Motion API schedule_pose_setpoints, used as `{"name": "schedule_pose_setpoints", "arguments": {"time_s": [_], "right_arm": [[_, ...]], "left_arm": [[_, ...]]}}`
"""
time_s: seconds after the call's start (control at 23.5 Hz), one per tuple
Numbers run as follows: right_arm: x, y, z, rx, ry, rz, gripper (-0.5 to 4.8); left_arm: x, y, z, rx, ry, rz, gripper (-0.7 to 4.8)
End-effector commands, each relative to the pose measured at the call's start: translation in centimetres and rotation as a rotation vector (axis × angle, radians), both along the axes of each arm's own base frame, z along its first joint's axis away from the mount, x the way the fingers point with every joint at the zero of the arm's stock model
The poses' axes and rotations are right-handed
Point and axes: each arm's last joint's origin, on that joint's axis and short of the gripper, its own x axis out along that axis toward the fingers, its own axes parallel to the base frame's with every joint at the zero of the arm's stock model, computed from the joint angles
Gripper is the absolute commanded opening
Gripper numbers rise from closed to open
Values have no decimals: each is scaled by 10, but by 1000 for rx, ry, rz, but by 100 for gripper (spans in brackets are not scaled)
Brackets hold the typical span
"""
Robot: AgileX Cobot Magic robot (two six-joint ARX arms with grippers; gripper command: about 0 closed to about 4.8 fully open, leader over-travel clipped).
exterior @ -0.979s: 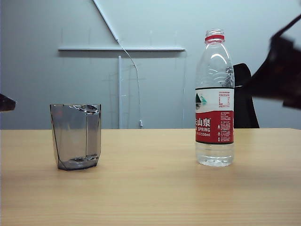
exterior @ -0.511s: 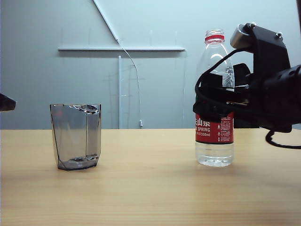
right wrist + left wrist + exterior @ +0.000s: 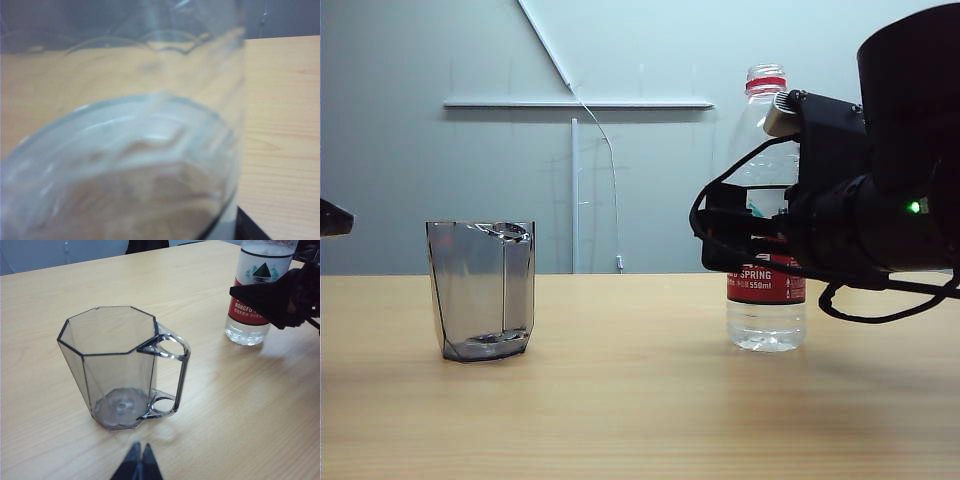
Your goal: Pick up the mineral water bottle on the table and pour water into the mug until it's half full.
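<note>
The mineral water bottle [image 3: 766,312] stands upright on the table [image 3: 620,400] at the right, with water [image 3: 766,330] low in it. My right gripper [image 3: 722,230] is level at its red-and-white label, open, with its fingers on either side of the bottle. In the right wrist view the bottle [image 3: 125,150] fills the picture and one dark finger [image 3: 252,227] shows beside it. The smoky faceted mug [image 3: 482,290] stands at the left. In the left wrist view the mug [image 3: 117,367] shows a handle, and my left gripper [image 3: 140,462] hangs shut just short of it.
The left gripper's tip [image 3: 332,217] shows at the far left edge of the exterior view. A grey wall with a rail [image 3: 578,103] and a dark chair back [image 3: 840,150] lie behind the table. Bare wood lies between mug and bottle.
The right arm has swung down and in from the right, and its gripper now stands at the bottle's label. The bottle has shifted slightly left. The left gripper and the mug have not moved.
</note>
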Motion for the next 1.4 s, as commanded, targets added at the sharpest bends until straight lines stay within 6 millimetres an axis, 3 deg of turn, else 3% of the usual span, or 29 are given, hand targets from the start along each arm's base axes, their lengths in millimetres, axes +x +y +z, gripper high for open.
{"name": "schedule_pose_setpoints", "arguments": {"time_s": [0.04, 0.21, 0.3, 0.6, 0.89, 0.98, 1.15, 1.4], "right_arm": [[1, 0, 4, 15, -22, -17, 410], [1, 0, 3, 15, -21, -17, 277], [1, 0, 3, 15, -21, -17, 252], [0, 2, 8, 4, -69, 29, 252], [9, 17, 28, -183, -122, 162, 252], [18, 29, 44, -340, -105, 215, 251], [26, 45, 55, -501, -103, 272, 251], [34, 60, 67, -604, -91, 337, 251]], "left_arm": [[0, 0, 2, -12, -10, -4, -2], [0, 0, 2, -12, -10, -4, -2], [0, 0, 2, -12, -10, -4, -2], [-1, 1, 4, -27, -30, 2, -2], [1, 8, 8, -54, -72, 71, -2], [3, 11, 8, -55, -76, 104, -2], [4, 16, 10, -66, -98, 151, -2], [5, 18, 10, -65, -101, 184, -2]]}}
